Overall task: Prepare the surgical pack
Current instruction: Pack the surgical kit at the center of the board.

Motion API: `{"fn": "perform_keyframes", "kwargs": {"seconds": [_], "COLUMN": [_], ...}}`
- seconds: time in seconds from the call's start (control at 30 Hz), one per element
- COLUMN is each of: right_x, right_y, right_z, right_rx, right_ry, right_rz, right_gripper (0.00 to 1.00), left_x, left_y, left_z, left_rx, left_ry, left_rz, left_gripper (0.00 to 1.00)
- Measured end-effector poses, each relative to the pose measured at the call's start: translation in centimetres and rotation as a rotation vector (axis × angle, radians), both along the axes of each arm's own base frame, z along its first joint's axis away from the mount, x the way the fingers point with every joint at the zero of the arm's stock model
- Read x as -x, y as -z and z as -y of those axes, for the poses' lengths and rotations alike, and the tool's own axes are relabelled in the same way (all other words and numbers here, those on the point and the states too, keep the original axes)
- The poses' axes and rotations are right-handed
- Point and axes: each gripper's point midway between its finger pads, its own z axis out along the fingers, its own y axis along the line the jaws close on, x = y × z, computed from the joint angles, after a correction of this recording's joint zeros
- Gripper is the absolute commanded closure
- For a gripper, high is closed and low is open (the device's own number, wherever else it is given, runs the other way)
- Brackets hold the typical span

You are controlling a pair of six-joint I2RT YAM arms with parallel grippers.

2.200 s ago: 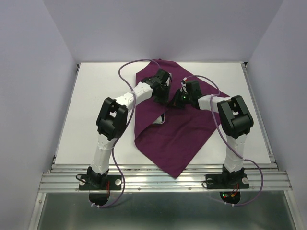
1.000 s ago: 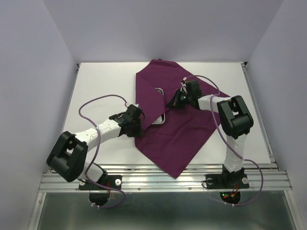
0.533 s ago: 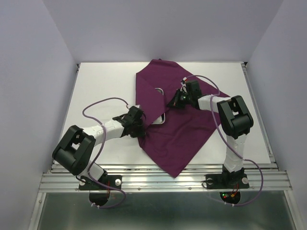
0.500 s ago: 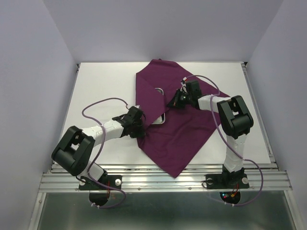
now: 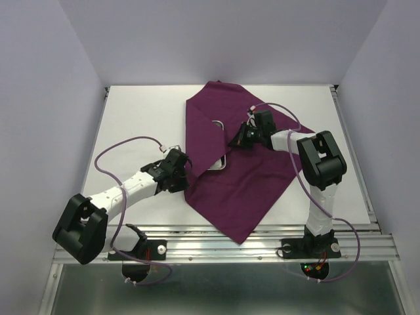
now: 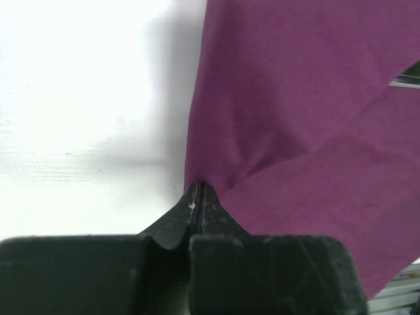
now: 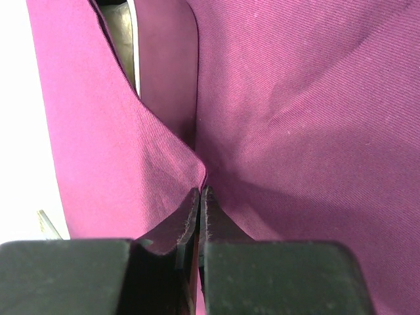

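While both arms grip the cloth [image 5: 243,184], the wrapping step looks to be in hand. Top view: cloth spread on the tabletop [image 5: 138,118], tray [image 5: 223,155] half covered near its middle, left fingers [image 5: 180,174] at the cloth's left edge, right fingers [image 5: 237,139] just right of the tray. Left wrist view: fingers clamped together on a pinch of cloth edge, a detail too small to see from above. Right wrist view: fingers together on a raised fold, with the tray's inside showing beneath. Next move, judged: draw the left edge over the tray without losing either pinch. Instruments and gauze not visible.
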Motion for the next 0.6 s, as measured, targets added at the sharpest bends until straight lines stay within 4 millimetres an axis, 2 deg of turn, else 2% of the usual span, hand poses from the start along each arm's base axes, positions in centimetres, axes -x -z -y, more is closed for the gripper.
{"fn": "perform_keyframes", "kwargs": {"seconds": [0.4, 0.5, 0.6], "right_x": [0.0, 0.1, 0.1], "right_y": [0.1, 0.1, 0.1], "right_z": [0.0, 0.0, 0.0], "right_rx": [0.001, 0.001, 0.001], "right_ry": [0.000, 0.000, 0.000], "right_rz": [-0.001, -0.003, -0.002], "right_gripper": [0.99, 0.99, 0.99], "left_x": [-1.1, -2.0, -1.8], "left_y": [3.3, 3.2, 3.0], "left_z": [0.1, 0.7, 0.5], "left_rx": [-0.066, -0.052, -0.059], "left_ry": [-0.016, -0.015, -0.016], "left_rz": [-0.043, -0.025, -0.025], "left_gripper": [1.00, 1.00, 1.00]}}
